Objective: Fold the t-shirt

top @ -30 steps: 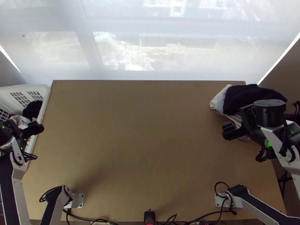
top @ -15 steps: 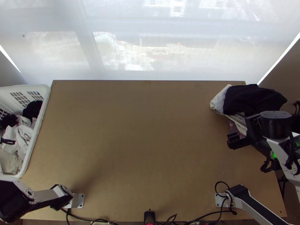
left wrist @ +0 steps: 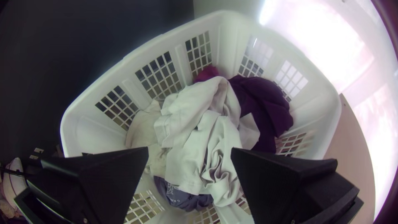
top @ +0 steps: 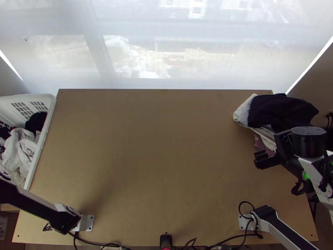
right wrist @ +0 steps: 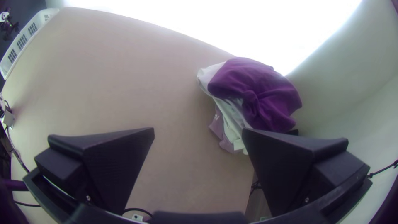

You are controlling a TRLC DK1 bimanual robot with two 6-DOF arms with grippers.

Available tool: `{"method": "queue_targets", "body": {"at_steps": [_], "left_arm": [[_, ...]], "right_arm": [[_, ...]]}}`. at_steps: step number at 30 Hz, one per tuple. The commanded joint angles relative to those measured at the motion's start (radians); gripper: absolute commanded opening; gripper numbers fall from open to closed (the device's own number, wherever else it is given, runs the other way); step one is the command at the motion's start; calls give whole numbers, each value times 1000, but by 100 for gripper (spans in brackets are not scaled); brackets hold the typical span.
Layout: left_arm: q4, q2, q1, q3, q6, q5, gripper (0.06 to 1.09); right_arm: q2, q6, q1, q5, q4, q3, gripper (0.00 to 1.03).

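White basket (top: 45, 125), standing at the table's (top: 158, 166) left side, is under my left gripper (top: 5, 133). I read its fingers as spread wide, with nothing between the pads; the tips hang over the load. Pale cloth (left wrist: 203, 132) lies bunched ahead of these tips, creased and partly rolled over itself, reaching back into the gap as I see it in the left wrist view. Around it, measured from the same tool: cream cloth (left wrist: 143, 128) on the side away from the table, purple cloth (left wrist: 265, 103) on the side toward the table, a magenta scrap (left wrist: 207, 73) farther out against the wall, and a navy piece (left wrist: 182, 199) with print, nearer to me than the rest. Which of these pieces is the t-shirt, I cannot tell.

Right gripper (top: 272, 150): fingers spread too, gap free of cloth. I have it over the table's right side, close by a pile of garments. The pile lies just beyond the tool, toward the window screen (top: 166, 54). On top, a dark garment (top: 279, 110), bunched; beneath it, layered white cloth (right wrist: 232, 120), its edges stacked; lowest, a mauve piece (right wrist: 217, 126) with lettering, poking out toward the fingers. One finger overlaps the pile's edge in the right wrist view; contact, I cannot tell.
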Motion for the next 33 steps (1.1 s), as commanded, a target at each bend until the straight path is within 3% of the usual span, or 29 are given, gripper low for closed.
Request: {"method": "queue_targets", "body": {"at_steps": [1,9,17,25,29,33], "left_arm": [[-133,291,34,282,13,-1,102],[-137,578,57,526,25,-81,102],[-168,747,60,667,25,-95,101],[-159,789,58,695,16,-104,60],[-157,783,55,696,29,-115,10],[-203,740,57,695,8,-107,10]], "right_arm": [[14,-9,-10,0,-15,10,98],[19,-62,-2,9,-69,36,98],[51,-53,-2,23,-81,26,98],[72,-56,-7,28,-81,25,98],[72,-56,-8,28,-81,19,98],[72,-56,-8,28,-81,17,98]]}}
